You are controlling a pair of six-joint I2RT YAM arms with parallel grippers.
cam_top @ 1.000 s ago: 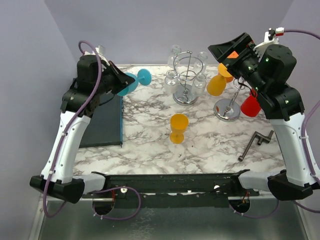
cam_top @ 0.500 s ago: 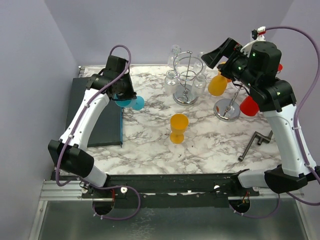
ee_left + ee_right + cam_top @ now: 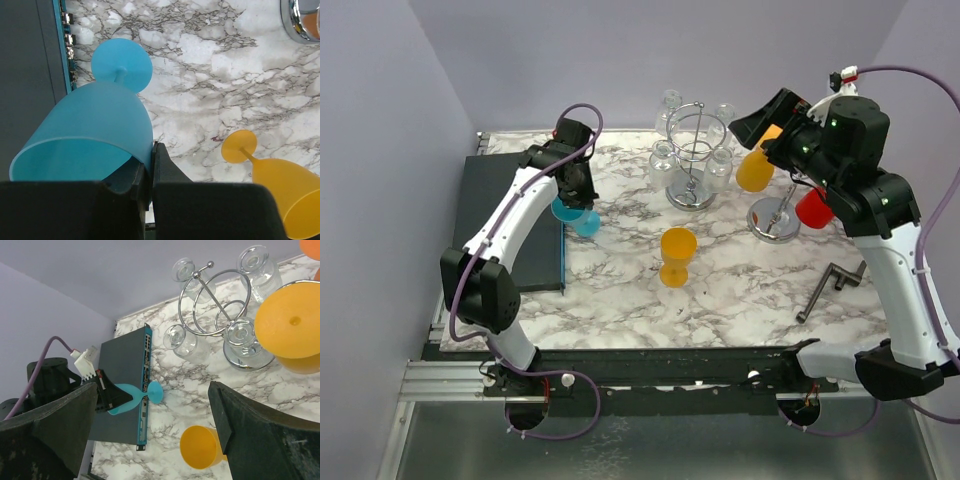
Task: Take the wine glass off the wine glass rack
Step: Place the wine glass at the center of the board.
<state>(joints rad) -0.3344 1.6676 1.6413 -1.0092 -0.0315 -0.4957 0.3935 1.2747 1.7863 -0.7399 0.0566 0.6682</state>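
Left gripper [image 3: 150, 167] is clamped tight on the rim of the blue wine glass [image 3: 90, 120], and it's on the move. A second ago that arm was tucked back in the far-left corner with the glass held out sideways. Now it has swung in and dropped, and the glass hangs foot-down over the marble table [image 3: 620, 290], just beside the edge of the dark box [image 3: 525, 240]. I can't tell whether the foot is touching yet.

By my reckoning the lift is already done. The blue glass is well apart from the wine glass rack [image 3: 775, 218], so all that seems left is to stand it down and let go.

Closest to me, a yellow glass [image 3: 677, 255] stands upright mid-table, apart from everything.

Further back on the right, the rack keeps an orange glass [image 3: 755, 170] and a red glass [image 3: 813, 208] hanging. The right gripper [image 3: 765, 115] has shifted in a little above the orange one, jaws spread wide and holding nothing. It looks lined up for the next pick, though that's only my guess.

At the far edge, a wire stand [image 3: 695, 150] with clear glasses [image 3: 662, 160] sits where it was.

As for writing, I can't read any. The dark box shows a row of ports along its teal edge but no label, and there's no brand on the glasses.
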